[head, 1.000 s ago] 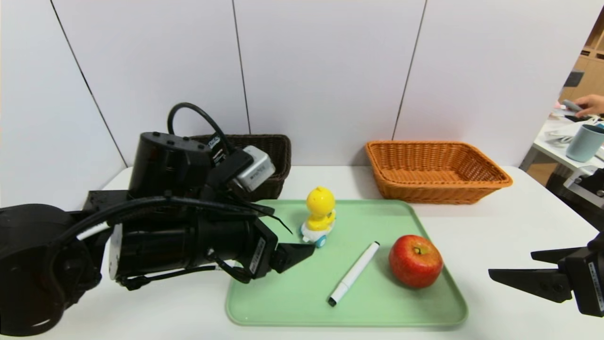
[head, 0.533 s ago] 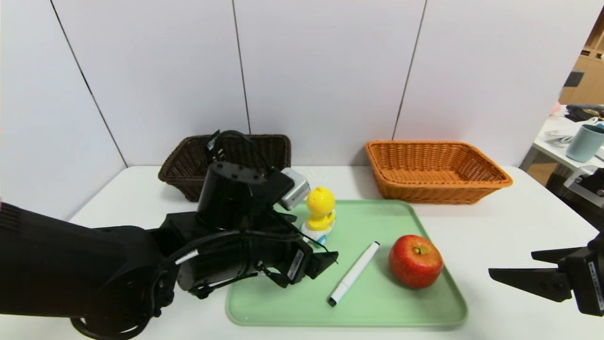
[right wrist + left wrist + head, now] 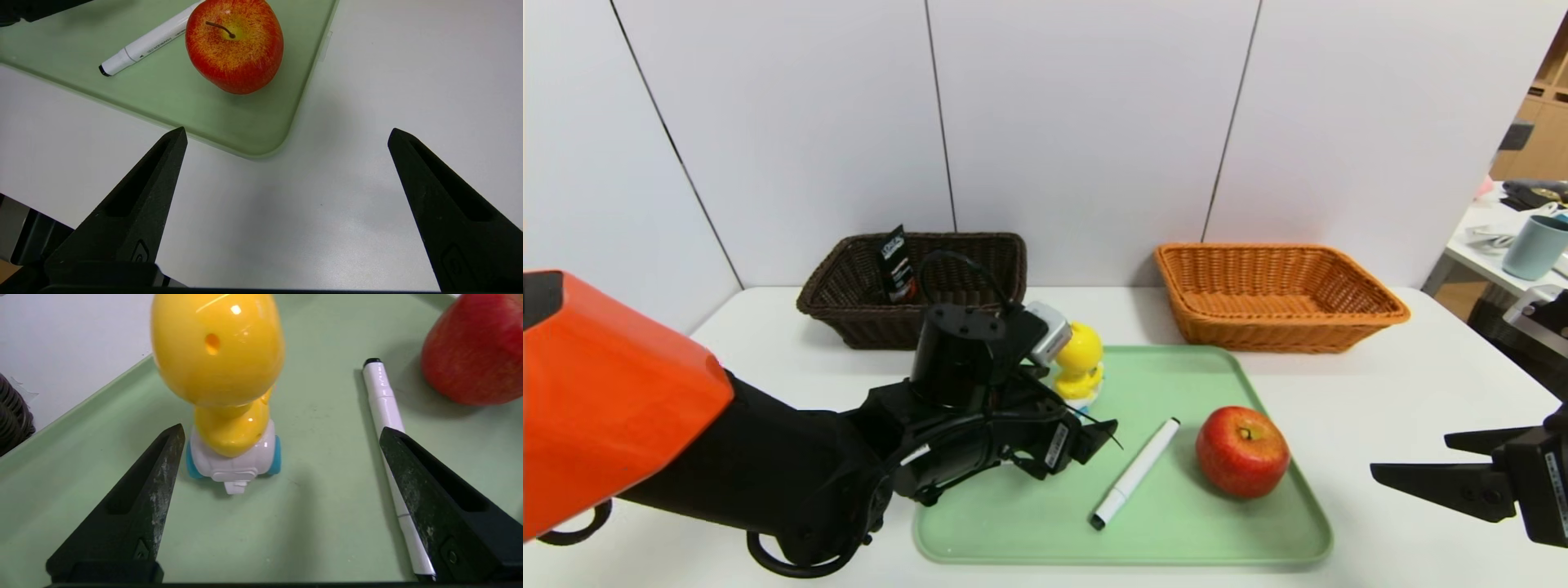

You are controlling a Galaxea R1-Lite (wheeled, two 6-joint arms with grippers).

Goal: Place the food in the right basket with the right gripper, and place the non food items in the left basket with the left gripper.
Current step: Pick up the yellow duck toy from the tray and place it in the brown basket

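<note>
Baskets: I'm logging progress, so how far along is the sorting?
Done: a dark tube stands in the brown basket. In hand: the open left gripper is lined up on the duck toy, not yet gripping. Left: the duck, the marker and the apple on the tray; the orange basket is empty, and the right gripper waits open.

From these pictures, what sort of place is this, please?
Probably an indoor lab or office set up for robot sorting tests: a white table against plain wall panels, a second desk at the side, and a green tray in front of two baskets.
</note>
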